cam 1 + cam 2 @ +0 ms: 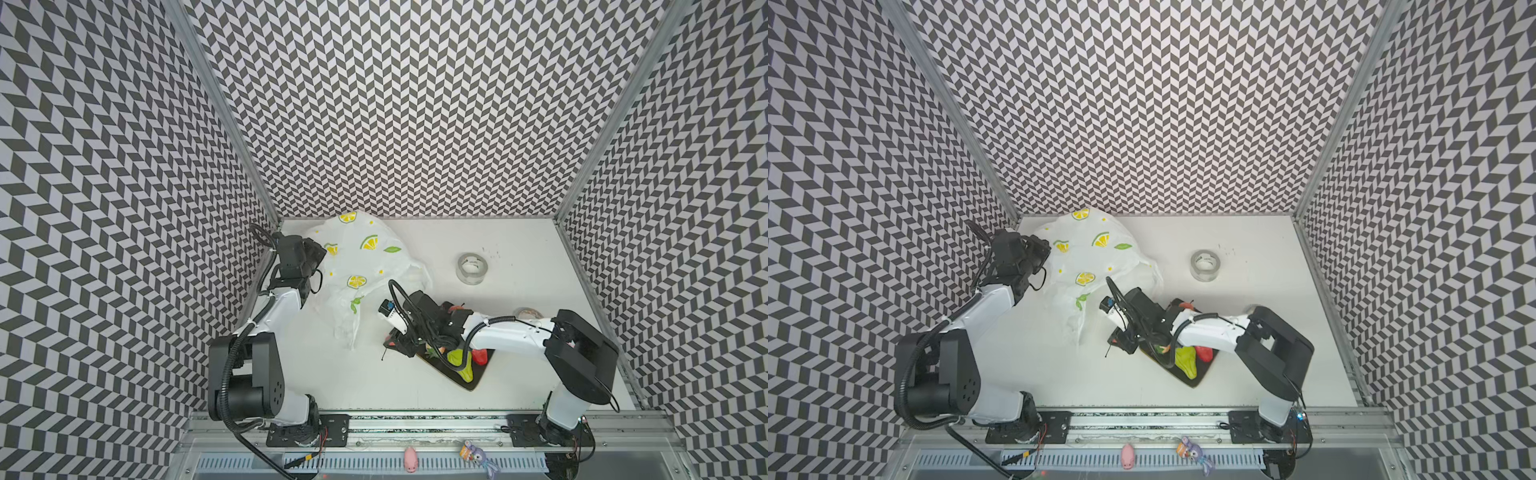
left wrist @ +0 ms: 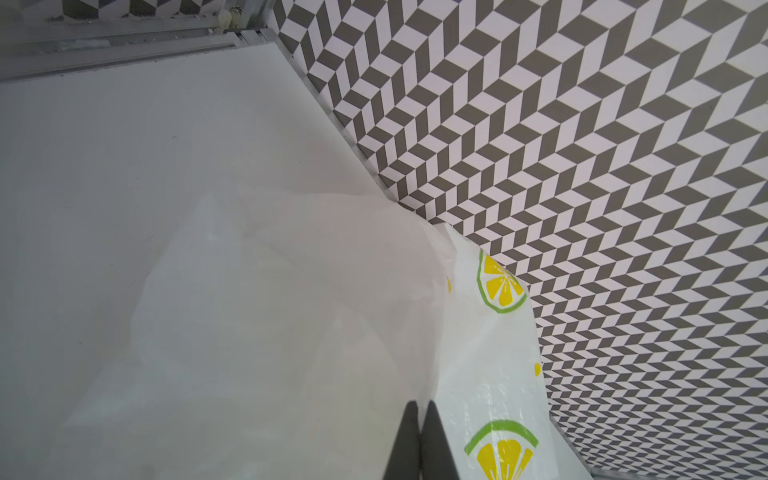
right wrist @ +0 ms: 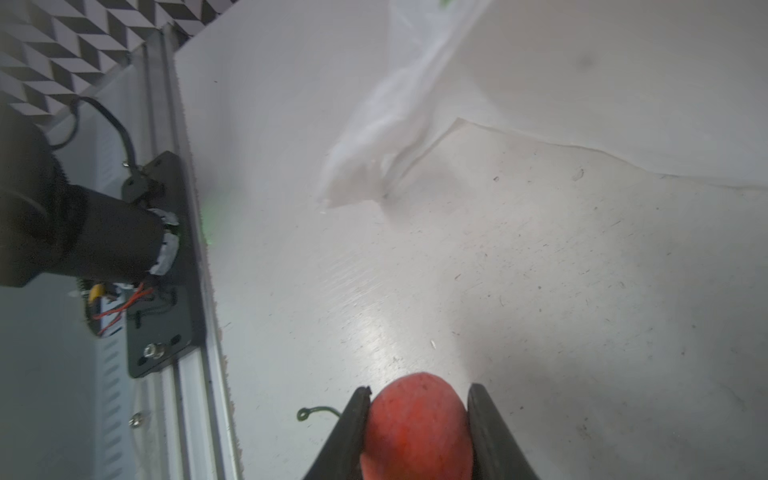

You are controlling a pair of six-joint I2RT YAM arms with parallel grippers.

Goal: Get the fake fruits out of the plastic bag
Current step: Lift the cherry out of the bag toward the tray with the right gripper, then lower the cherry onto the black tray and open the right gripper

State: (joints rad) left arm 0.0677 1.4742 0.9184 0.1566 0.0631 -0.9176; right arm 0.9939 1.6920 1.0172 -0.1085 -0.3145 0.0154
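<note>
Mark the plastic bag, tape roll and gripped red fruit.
plastic bag [image 1: 365,266]: in a top view, printed middle panel.
tape roll [image 1: 471,279]: in a top view, near outer wall.
red fake fruit [image 3: 415,419]: right wrist view, rounded middle.

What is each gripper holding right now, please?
Left gripper: closed, pinching the plastic bag.
Right gripper: closed on a red fake fruit.

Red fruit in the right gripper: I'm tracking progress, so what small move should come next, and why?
Probably shift the right gripper over the dark tray and open it. It is shut on the red fruit at the tray's edge, outside the bag, and a green pear already lies on that tray, so the tray looks like the drop spot.
</note>
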